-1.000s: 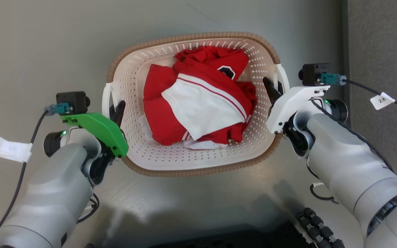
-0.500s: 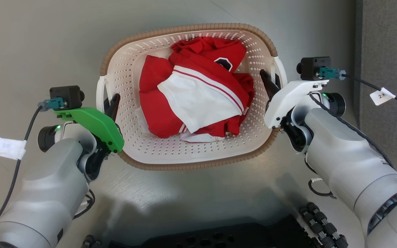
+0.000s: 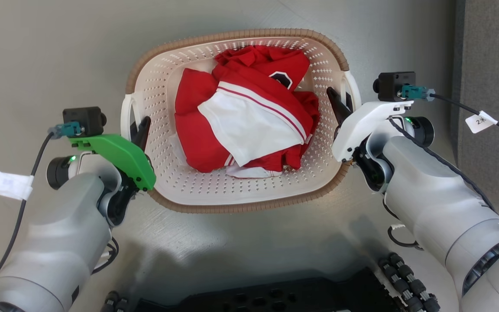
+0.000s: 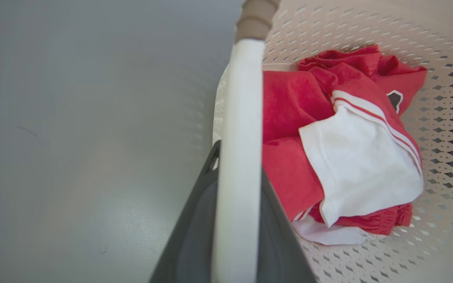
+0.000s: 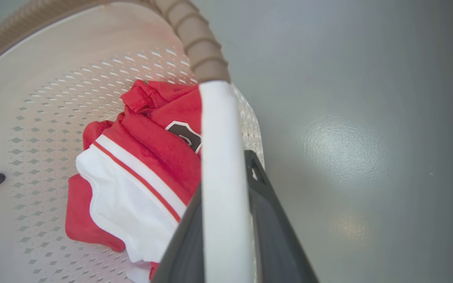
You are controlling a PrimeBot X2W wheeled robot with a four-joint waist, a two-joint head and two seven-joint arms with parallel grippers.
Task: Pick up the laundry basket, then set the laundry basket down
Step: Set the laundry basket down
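The grey floor [image 3: 37,52] lies under everything. The head camera sees the whole laundry basket [image 3: 215,190] in the middle, red and white clothes [image 3: 241,125] inside. The left gripper [image 3: 139,130] is at the basket's 9 o'clock, the right gripper [image 3: 339,104] at its 3 o'clock. The wrist cameras show more — each gripper is closed tight on a white handle [image 4: 238,137], one dark finger [image 4: 195,236] on each side. Whether the basket touches the floor, I cannot tell.

Perforated plastic laundry basket [image 3: 163,86]; soft cloth garment [image 3: 241,125]; glossy floor [image 3: 50,52].
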